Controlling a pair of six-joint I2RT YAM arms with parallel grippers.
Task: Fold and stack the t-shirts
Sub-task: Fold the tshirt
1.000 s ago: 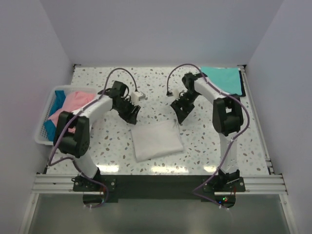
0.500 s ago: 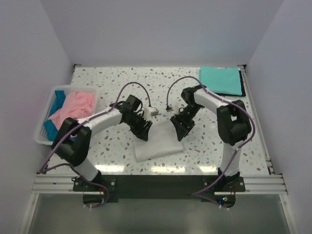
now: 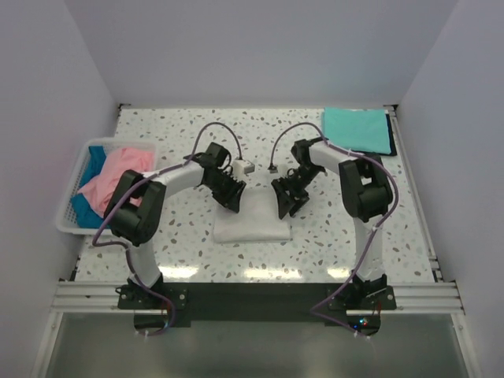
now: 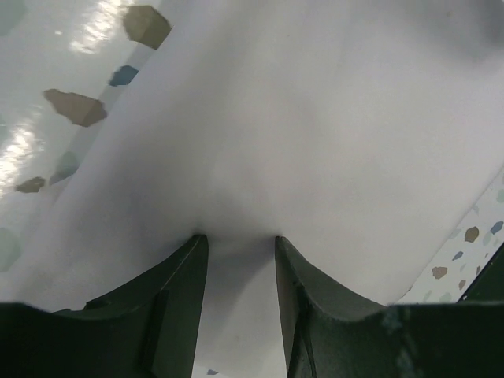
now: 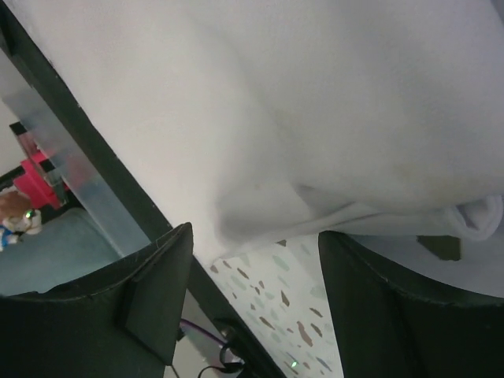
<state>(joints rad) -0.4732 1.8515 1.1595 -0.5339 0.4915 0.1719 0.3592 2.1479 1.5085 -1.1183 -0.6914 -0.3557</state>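
Note:
The white t-shirt lies folded into a rectangle at the table's middle front. My left gripper is at its far left edge. In the left wrist view my left gripper has its jaws a little apart, tips pressed into the white cloth. My right gripper is at the far right edge. In the right wrist view it is wide open over the shirt's folded edge. The teal t-shirt lies folded at the back right. The pink t-shirt and the blue t-shirt lie crumpled in the basket.
A white lattice basket stands at the left table edge. White walls close in the table on three sides. A black strip lies beside the teal shirt.
Both grippers came down from behind onto the white shirt's far edge. The shirt, tilted before, now lies square and looks shorter front to back.

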